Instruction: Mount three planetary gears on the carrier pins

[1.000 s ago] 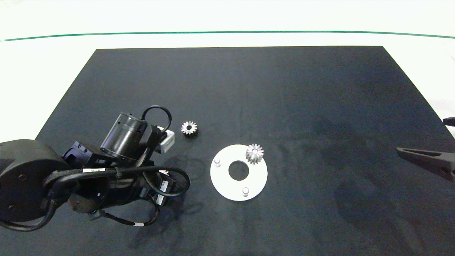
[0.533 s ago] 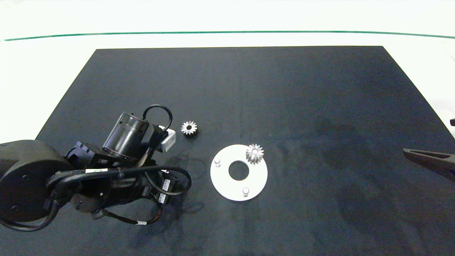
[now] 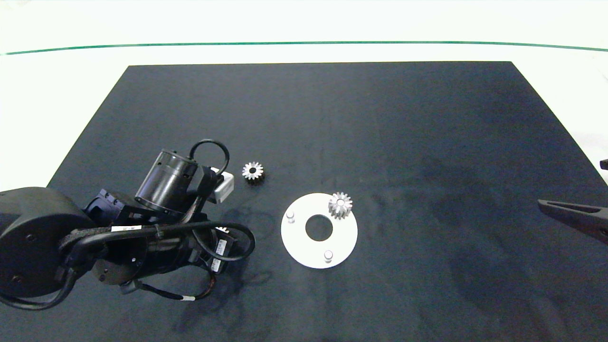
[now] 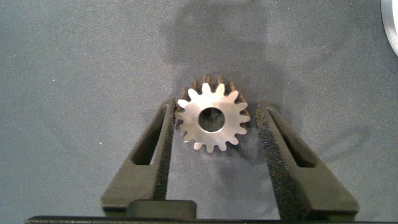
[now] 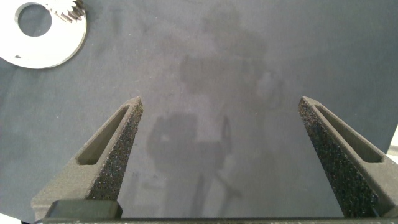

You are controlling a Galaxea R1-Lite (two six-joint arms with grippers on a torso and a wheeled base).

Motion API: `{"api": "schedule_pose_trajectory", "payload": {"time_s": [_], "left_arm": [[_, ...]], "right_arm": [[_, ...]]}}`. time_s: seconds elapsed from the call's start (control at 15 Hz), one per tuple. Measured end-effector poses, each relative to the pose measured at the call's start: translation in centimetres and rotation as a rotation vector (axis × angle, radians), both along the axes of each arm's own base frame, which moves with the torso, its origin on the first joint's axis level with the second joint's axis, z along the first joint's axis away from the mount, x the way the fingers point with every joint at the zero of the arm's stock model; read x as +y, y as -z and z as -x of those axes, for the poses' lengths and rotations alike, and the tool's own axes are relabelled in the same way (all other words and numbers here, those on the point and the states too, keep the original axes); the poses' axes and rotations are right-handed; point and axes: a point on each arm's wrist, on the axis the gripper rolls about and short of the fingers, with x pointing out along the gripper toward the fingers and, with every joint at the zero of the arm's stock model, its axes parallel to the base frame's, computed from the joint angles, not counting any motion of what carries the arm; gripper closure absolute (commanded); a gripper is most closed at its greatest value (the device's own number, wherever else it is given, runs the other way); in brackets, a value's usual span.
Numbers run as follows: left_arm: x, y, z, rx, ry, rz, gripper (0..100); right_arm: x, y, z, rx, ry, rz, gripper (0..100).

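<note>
Left gripper (image 4: 214, 134) sitting low on dark mat (image 3: 403, 142), fingers straddling flat-lying gear (image 4: 212, 119), pads just beside teeth, not clamping. Beyond: white disc (image 3: 294, 242), one gear (image 3: 340, 205) seated on pin, two pins (image 3: 290, 216) bare. Third gear (image 3: 252, 171) lying farther. Right gripper (image 5: 230, 155) idling at right edge, spread wide.

Count taken across all views.

Planetary gears: 3. One (image 3: 340, 204) sat on a pin of the disc, one (image 3: 252, 171) lay loose on the surface, one (image 4: 212, 119) lay between the left gripper (image 4: 214, 127) fingers.

White disc (image 3: 299, 242): 1.

Carrier pins: 3 in all; 2 bare (image 3: 290, 216) (image 3: 327, 256), 1 under the seated gear.

Grippers: 2, the right gripper (image 5: 217, 124) being the second.
</note>
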Motion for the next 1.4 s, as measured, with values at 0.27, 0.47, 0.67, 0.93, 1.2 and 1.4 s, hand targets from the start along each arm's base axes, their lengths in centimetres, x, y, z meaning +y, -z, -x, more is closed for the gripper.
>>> {"api": "schedule_pose_trajectory", "payload": {"time_s": [0.27,0.47,0.67,0.93,1.2,1.4], "left_arm": [[0.1,-0.1,0.1,-0.004,0.000,0.002,62],[0.1,-0.3,0.2,-0.008,0.002,0.005,68],[-0.1,-0.8,0.8,-0.023,0.021,0.015,74],[-1.8,-2.1,3.6,-0.056,0.129,0.056,83],[-3.4,-2.9,6.3,-0.066,0.238,0.097,90],[-3.9,-3.5,6.9,-0.082,0.270,0.113,90]], "right_arm": [[0.0,0.0,0.0,-0.001,0.000,0.000,0],[0.0,0.1,0.1,0.001,-0.002,-0.001,0],[0.0,0.3,0.1,0.007,-0.004,0.001,0],[0.0,0.4,0.0,0.005,-0.005,0.000,0],[0.0,0.5,0.1,0.008,-0.005,0.001,0],[-0.1,0.7,0.4,0.010,0.001,-0.007,0]]}}
